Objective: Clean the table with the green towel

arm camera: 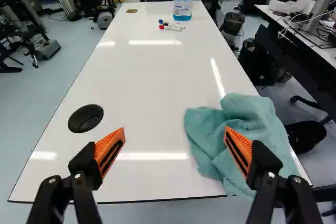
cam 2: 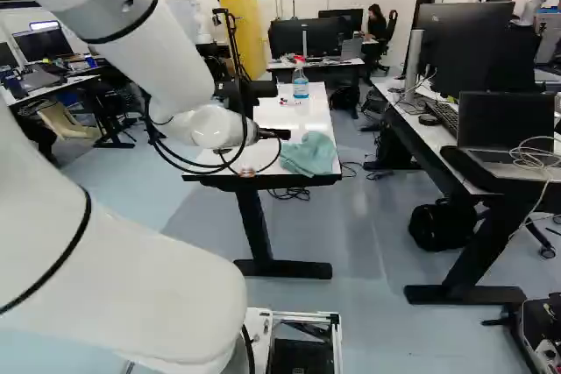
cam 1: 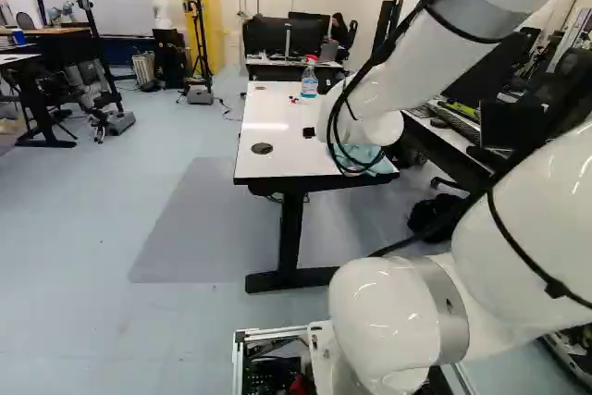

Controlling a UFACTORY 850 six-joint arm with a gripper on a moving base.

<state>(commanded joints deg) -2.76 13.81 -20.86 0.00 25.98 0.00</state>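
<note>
Hovering over the tabletop (arm camera: 152,87) with the gripper (arm camera: 175,129) wide and empty, seemingly lining up the pick-up! Eyeing the green towel (arm camera: 254,114), crumpled at the near corner beyond one finger; needing a sideways shift, then lowering and squeezing.

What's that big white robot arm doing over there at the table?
The big white robot arm is reaching over a long, shiny white table. Its black end effector with orange pads is open, so it isn't gripping anything. A crumpled blue-green cloth towel lies near the table's corner, and it looks like that's for wiping. Farther along stands a clear bottle of blue liquid.
</note>
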